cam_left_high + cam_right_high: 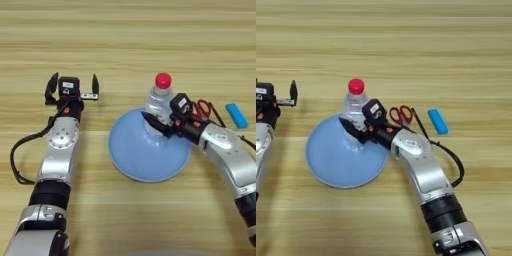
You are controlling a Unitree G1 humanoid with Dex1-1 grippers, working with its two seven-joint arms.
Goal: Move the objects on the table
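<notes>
The right gripper (159, 122) clasps the red-capped clear bottle (160, 97), which stands upright on the light-blue plate (145, 155). Red-handled scissors (401, 114) and a blue block (438, 121) lie on the tabletop (125, 35) just right. The left gripper (71, 87) rests spread wide, well left.

Right pincer (353, 129) at bottle (355, 100)

Matt wooden desk (125, 30) with plank grain. Clear glossy plastic bottle (159, 102), smooth red cap (163, 80). Smooth blue plate (135, 155). Arms' silvery metal-looking shells (418, 160); black matt claw fingers (95, 85).
</notes>
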